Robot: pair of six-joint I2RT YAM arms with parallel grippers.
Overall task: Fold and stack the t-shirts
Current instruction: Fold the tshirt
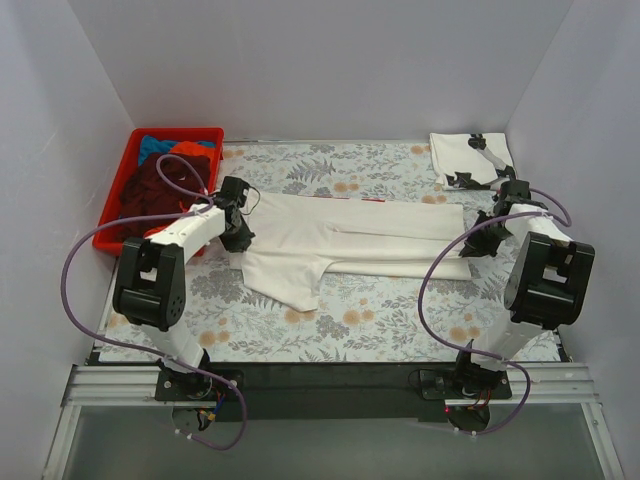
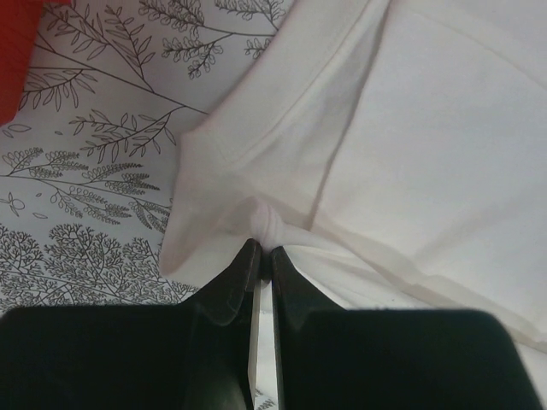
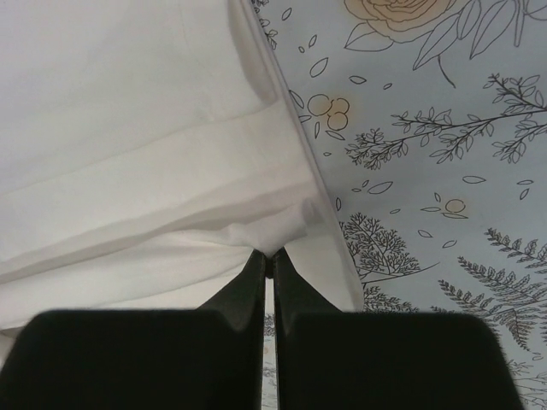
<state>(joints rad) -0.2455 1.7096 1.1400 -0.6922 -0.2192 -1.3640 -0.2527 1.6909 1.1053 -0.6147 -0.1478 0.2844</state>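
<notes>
1. A white t-shirt [image 1: 350, 240] lies spread across the middle of the table [image 1: 400, 320], partly folded.
2. The left gripper [image 2: 263, 256] and right gripper [image 3: 269, 260] each pinch a cloth edge at opposite ends.
3. This looks like mid-fold; next, both should let go of the edge.

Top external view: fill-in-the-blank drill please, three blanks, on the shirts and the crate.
1. The left gripper and the right gripper are each shut on the spread t-shirt, whose colour is ____.
2. The crate at the far left of the table is ____ in colour.
3. The folded t-shirt with black print lies in the far ____ corner.
Missing: white; red; right.
</notes>
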